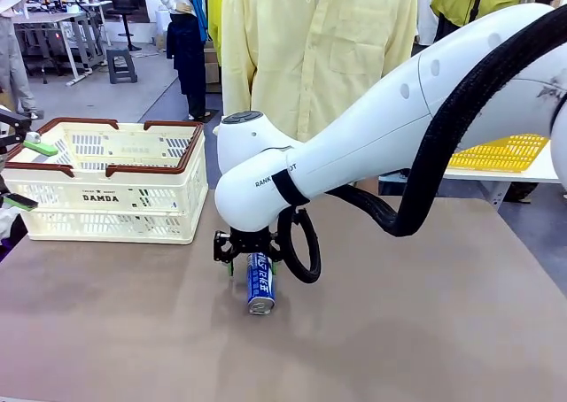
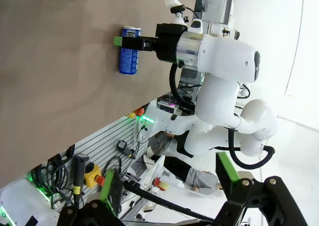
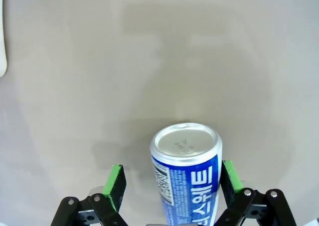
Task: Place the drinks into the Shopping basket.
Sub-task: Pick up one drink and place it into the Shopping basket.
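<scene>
A slim blue-and-white can (image 1: 260, 287) with lettering lies on its side on the brown table, one end toward the camera. My right gripper (image 1: 252, 262) points down over its far end. In the right wrist view the can (image 3: 187, 186) sits between the green pads of this gripper (image 3: 173, 182), which is open: one pad is at the can and the other stands clear of it. The cream lattice Shopping basket (image 1: 146, 167) marked DAMDA stands at the back left. My left gripper (image 1: 27, 173) hangs open and empty beside it. The green-and-white can and the dark green can are out of view.
A pale yellow shirt (image 1: 310, 57) hangs at the far side. A bright yellow mesh basket (image 1: 505, 152) rests on another table at the back right. A black cable loop (image 1: 306, 243) hangs by my right wrist. The table's front and right are bare.
</scene>
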Motion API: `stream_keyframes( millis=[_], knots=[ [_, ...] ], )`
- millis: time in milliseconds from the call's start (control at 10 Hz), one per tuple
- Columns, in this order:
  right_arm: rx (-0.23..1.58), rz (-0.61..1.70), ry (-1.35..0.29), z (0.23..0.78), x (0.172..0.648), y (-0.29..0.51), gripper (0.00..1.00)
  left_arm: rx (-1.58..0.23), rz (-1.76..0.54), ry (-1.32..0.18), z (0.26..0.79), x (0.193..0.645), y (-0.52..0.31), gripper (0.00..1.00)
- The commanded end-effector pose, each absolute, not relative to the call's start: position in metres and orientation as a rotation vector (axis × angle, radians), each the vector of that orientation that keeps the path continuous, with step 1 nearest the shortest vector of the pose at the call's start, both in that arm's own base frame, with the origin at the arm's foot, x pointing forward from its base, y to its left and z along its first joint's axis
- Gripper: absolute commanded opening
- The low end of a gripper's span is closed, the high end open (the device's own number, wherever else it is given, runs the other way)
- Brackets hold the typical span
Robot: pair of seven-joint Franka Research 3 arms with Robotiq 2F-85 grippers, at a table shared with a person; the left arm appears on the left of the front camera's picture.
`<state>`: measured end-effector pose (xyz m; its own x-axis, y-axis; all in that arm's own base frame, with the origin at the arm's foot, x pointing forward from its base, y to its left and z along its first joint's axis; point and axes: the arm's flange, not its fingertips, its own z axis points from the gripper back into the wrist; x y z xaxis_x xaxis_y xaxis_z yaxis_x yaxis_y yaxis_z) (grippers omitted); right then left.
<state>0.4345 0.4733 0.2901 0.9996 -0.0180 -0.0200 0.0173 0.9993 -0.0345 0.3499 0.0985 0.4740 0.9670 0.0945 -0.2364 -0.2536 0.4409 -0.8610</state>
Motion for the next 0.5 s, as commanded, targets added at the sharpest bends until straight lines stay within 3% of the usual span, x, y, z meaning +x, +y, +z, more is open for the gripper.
stream_keyframes(
  millis=[0, 400],
  knots=[
    [0.005, -0.034, 0.023, 0.2999, 0.4266, 0.4581, 1.00, -1.120, 0.225, 0.159, 0.4758, 0.3489, 0.0972, 1.00],
    [0.018, -0.033, 0.013, 0.3079, 0.4222, 0.4499, 1.00, -1.120, 0.225, 0.159, 0.4758, 0.3489, 0.0972, 1.00]
  ],
)
